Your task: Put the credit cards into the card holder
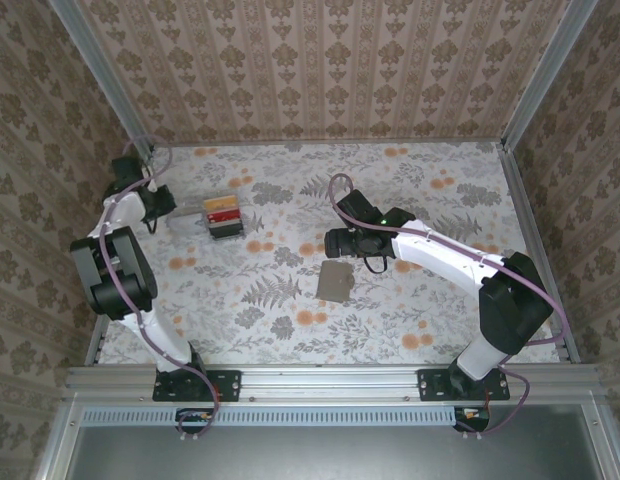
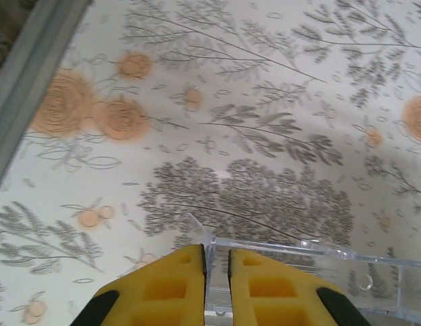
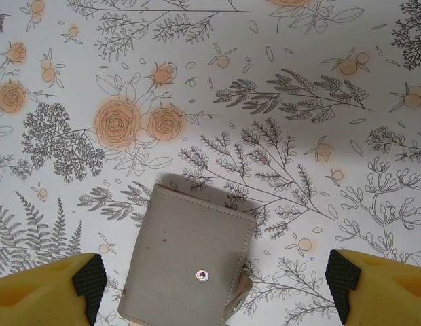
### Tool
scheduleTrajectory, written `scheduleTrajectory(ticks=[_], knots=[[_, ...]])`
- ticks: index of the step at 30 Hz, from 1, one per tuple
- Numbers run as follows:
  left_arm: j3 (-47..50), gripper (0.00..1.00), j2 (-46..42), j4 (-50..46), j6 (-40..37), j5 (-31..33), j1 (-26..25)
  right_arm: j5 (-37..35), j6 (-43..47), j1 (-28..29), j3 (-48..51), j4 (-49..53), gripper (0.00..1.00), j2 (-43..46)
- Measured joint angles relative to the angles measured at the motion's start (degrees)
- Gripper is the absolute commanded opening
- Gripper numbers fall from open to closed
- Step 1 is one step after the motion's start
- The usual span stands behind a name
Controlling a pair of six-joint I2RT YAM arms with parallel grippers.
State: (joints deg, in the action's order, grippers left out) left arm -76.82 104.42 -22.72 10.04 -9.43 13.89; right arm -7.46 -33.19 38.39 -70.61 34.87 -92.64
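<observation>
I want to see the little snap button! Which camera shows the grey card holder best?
The right wrist view: the card holder lies close below the camera, its stitching and snap button clear. The top external view shows it as a small grey patch, without detail. The left wrist camera faces the clear box instead.

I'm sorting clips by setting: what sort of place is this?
Probably a purpose-built robot test cell, not a home: two arms bolted to an aluminium rail, patterned walls boxed in by metal framing, and a floral tabletop holding a card holder and a clear box.
</observation>
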Motion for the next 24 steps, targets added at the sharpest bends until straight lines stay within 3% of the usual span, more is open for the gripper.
scheduleTrajectory(ticks=[12,24], knots=[[0.90,0.14,-0.57,1.09,2.51,-3.56,-9.20,3.82,0.15,-1.44,1.03,-2.71,0.84,0.00],[-7.32,0.16,5.79,-0.13,1.66,-7.10,-18.78,11.47,7.34,-5.95,-5.77,-4.57,0.69,-7.45]])
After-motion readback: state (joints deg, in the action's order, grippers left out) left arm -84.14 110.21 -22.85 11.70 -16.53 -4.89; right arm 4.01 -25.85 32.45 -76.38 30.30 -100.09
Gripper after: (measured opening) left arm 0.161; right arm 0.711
